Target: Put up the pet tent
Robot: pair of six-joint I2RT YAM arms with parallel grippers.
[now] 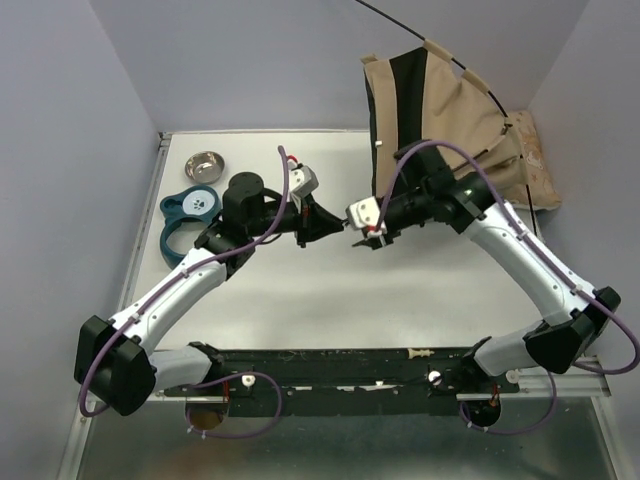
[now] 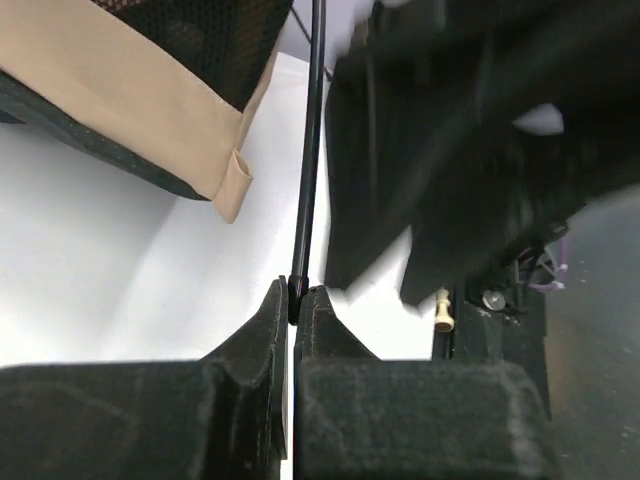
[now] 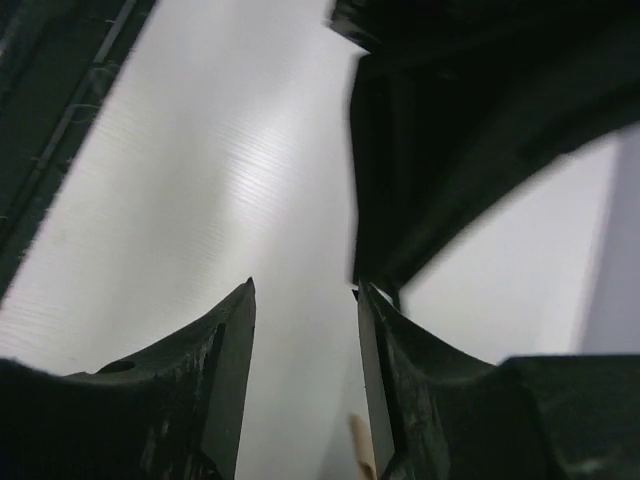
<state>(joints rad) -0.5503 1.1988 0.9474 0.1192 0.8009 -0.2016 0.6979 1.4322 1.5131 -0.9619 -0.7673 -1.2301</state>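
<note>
At the far-left corner of the white table (image 1: pixel 300 300) sit a small metal bowl (image 1: pixel 205 165) and a teal ring-shaped stand (image 1: pixel 188 215), both well apart from the work.

Near the middle of the tabletop, the left gripper (image 2: pixel 297 292) has its fingers pinched closed on the end of a thin black pole (image 2: pixel 315 130), which runs out roughly level from the tips. Just to its right, almost tip to tip, the right gripper (image 3: pixel 303 295) has its fingers spread apart with nothing between them.

The pet tent (image 1: pixel 440 100) stands slumped at the far-right corner, tan fabric with a black panel, a pole arching above it. A tan patterned cushion (image 1: pixel 535 165) lies behind it at the right edge.

The step in hand appears to be fitting a pole. Next, the pole end probably needs steering into a fabric sleeve (image 2: pixel 232 185) or base corner, with the free right gripper steadying the pole or fabric.
</note>
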